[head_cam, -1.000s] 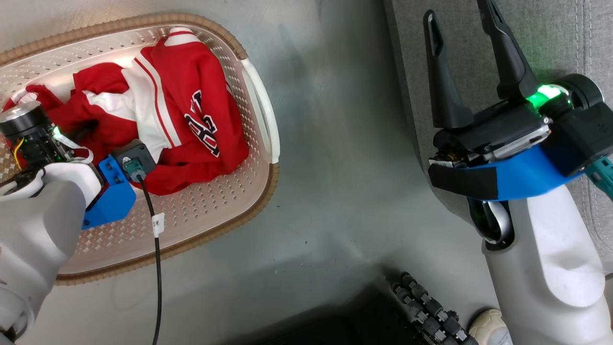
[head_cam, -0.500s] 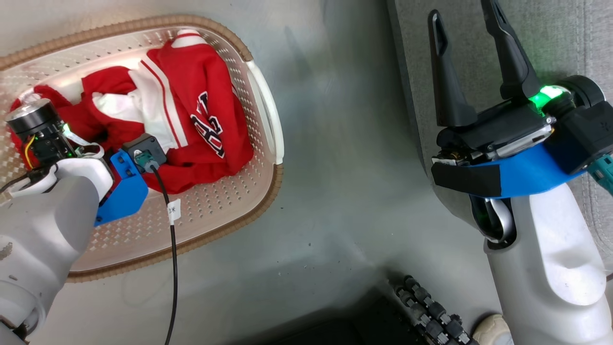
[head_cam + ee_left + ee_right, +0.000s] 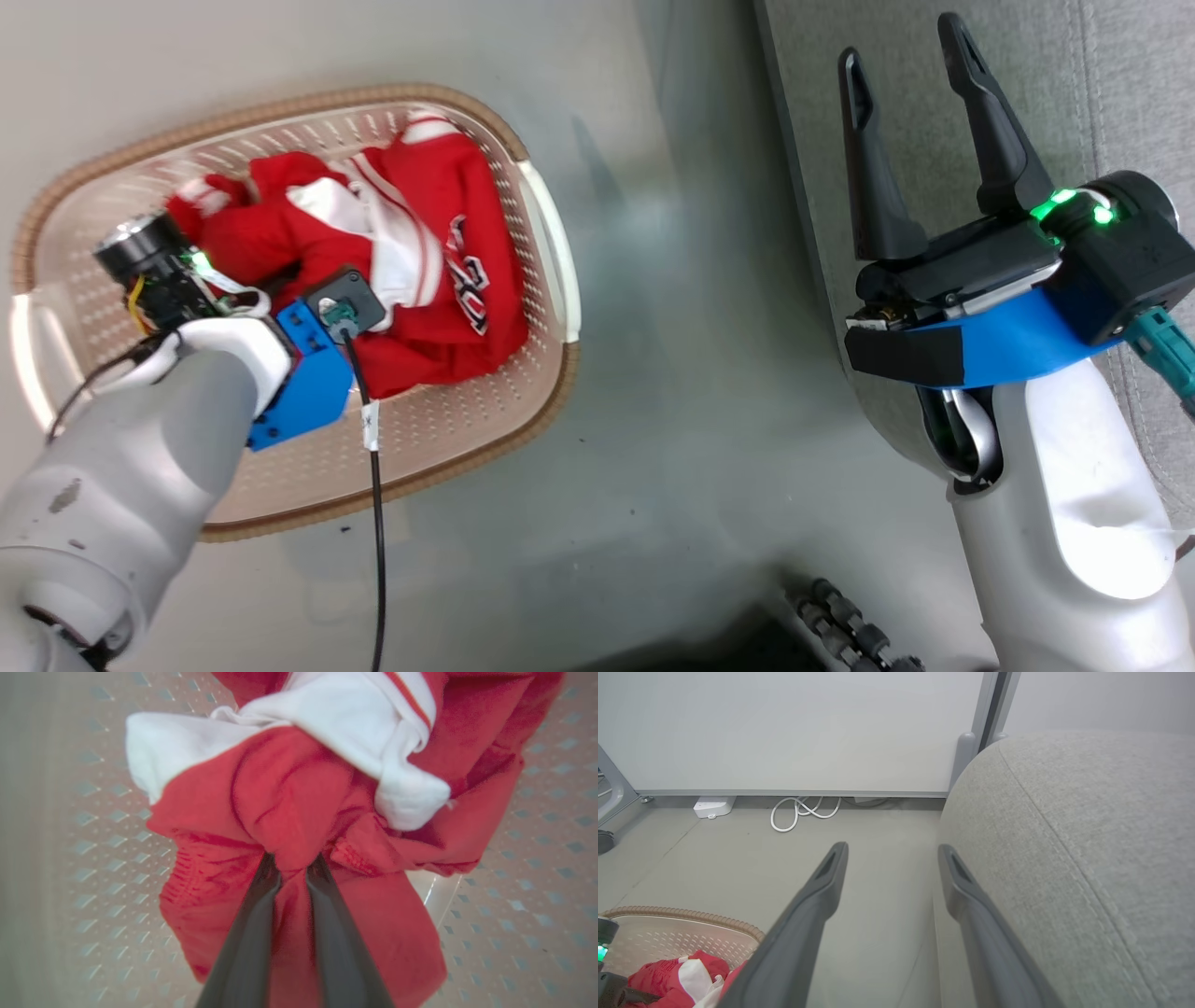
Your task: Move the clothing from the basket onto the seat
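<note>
The clothing (image 3: pixel 439 243) is a red heap with white trim and lettering, lying in the cream perforated basket (image 3: pixel 448 439) on the floor at the left. My left wrist (image 3: pixel 308 373) reaches down into the basket, hiding its fingers in the head view. In the left wrist view my left gripper (image 3: pixel 293 861) is shut on a bunched fold of the red clothing (image 3: pixel 289 793), above the basket floor (image 3: pixel 93 858). My right gripper (image 3: pixel 906 47) is open and holds nothing, at the edge of the grey seat (image 3: pixel 1102 93). From the right wrist, the right gripper (image 3: pixel 892 847) has the seat (image 3: pixel 1087 835) beside it.
A black cable (image 3: pixel 376 523) hangs from my left wrist across the basket rim. A black tracked part (image 3: pixel 840 625) lies at the bottom of the head view. By the wall are a coiled white cable (image 3: pixel 803 812) and a white box (image 3: pixel 713 807). Grey floor separates basket and seat.
My left gripper has shut on the red fabric, and the clothing has bunched up toward it. The head view has shifted. The right gripper stays open.
</note>
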`<state>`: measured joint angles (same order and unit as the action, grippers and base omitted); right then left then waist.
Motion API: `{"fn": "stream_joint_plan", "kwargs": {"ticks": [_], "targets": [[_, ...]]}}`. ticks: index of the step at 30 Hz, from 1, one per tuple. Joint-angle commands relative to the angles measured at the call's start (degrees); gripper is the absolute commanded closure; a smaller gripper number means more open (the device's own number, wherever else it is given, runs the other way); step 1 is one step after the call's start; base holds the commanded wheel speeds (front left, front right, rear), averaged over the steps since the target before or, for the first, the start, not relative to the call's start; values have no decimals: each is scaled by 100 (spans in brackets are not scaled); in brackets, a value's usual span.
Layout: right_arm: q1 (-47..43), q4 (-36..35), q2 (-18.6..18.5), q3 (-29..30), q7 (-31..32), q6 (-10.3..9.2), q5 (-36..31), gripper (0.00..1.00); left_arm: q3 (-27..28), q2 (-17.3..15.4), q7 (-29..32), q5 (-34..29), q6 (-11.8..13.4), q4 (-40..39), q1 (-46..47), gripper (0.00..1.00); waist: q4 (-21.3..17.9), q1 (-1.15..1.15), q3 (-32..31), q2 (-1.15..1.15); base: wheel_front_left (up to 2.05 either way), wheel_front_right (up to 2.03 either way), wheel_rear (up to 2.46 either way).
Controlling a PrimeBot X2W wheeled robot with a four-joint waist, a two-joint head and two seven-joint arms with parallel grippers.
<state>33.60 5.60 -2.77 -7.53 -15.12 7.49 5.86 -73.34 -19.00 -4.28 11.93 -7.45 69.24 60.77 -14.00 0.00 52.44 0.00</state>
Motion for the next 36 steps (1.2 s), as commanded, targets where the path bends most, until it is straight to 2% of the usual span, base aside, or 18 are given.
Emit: {"fn": "stream_joint_plan", "kwargs": {"ticks": [1, 11, 19, 23, 26, 36], "targets": [[-80, 21, -20, 15, -6, 1, -53, 0, -18, 58, -108, 116, -1, -38, -48, 100, 140, 0, -210, 0, 0, 0, 0], [-351, 214, -20, 112, -6, 1, -308, 0, -3, 437, -861, 708, -1, -57, -275, 100, 592, 0, -1112, 0, 0, 0, 0], [-707, 409, -22, 206, -6, 1, -500, 0, 257, 700, -1087, 1217, -1, -227, -513, 100, 962, 0, -1903, 0, 0, 0, 0], [-885, 503, -31, 255, -6, 1, -549, 0, 544, 722, -1095, 1395, 35, -529, -609, 100, 1106, 0, -2277, 0, 0, 0, 0], [-1132, 609, -63, 300, -6, 1, -539, 0, 932, 647, -1098, 1531, 154, -1019, -819, 100, 1241, 0, -2760, 0, 0, 0, 0], [-1649, 796, -82, 361, -6, 1, -485, 0, 1831, 480, -1098, 1546, 353, -2054, -1351, 100, 1410, 0, -3596, 0, 0, 0, 0]]}}
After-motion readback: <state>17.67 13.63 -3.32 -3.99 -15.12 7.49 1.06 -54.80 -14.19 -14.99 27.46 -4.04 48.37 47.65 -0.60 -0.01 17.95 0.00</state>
